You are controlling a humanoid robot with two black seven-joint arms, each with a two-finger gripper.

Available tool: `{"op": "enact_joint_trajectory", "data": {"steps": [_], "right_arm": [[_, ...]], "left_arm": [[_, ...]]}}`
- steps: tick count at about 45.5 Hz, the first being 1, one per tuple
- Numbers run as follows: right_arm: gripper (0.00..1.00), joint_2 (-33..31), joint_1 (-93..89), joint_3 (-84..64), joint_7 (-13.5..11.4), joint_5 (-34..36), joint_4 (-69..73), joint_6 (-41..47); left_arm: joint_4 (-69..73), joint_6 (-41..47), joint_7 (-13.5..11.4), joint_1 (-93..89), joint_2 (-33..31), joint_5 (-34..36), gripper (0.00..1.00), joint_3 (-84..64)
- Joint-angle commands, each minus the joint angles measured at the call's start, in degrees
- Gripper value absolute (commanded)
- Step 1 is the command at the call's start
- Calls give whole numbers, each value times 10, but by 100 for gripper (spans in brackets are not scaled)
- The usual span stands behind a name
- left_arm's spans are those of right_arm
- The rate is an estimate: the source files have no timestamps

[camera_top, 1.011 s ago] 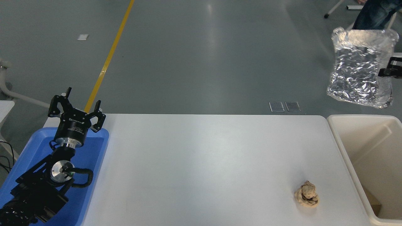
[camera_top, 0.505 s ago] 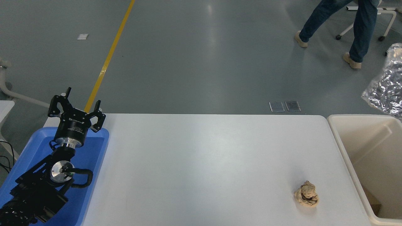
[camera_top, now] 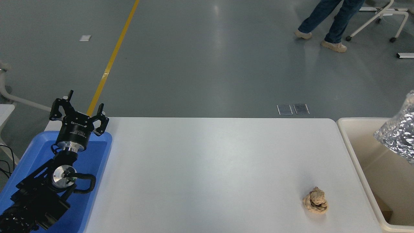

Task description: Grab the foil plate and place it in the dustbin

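The shiny crinkled foil plate [camera_top: 400, 132] shows only in part at the right edge of the picture, tilted, over the opening of the cream dustbin [camera_top: 354, 152] that stands against the table's right end. Whatever holds the plate is outside the picture; the right gripper is not in view. My left gripper [camera_top: 79, 108] is parked at the lower left over the blue tray, its fingers spread open and empty.
A shallow blue tray [camera_top: 100, 152] lies at the table's left end under the left arm. A small crumpled tan paper wad [camera_top: 316, 200] lies on the table near the front right. A person's legs [camera_top: 326, 22] are on the floor at the far right.
The foil plate has moved right and down, from high above the dustbin's far side to low over its opening, mostly leaving the picture. The right gripper has gone out of view. The person has walked left.
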Motion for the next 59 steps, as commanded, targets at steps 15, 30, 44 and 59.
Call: {"op": "enact_joint_trajectory", "data": {"steps": [15,30,44,59], "right_arm": [[100,14,-48,5,1,42,-9,-21],[100,18,122,-7,2,30,37,-13],[100,154,343,-174,2,30,67,131],[100,263,544,-202,1,28,167,303]], "left_arm": [[-1,0,0,0,0,0,99,0],[-1,-2,0,0,0,0,99,0],[-1,-2,0,0,0,0,99,0],[-1,-2,0,0,0,0,99,0]]}}
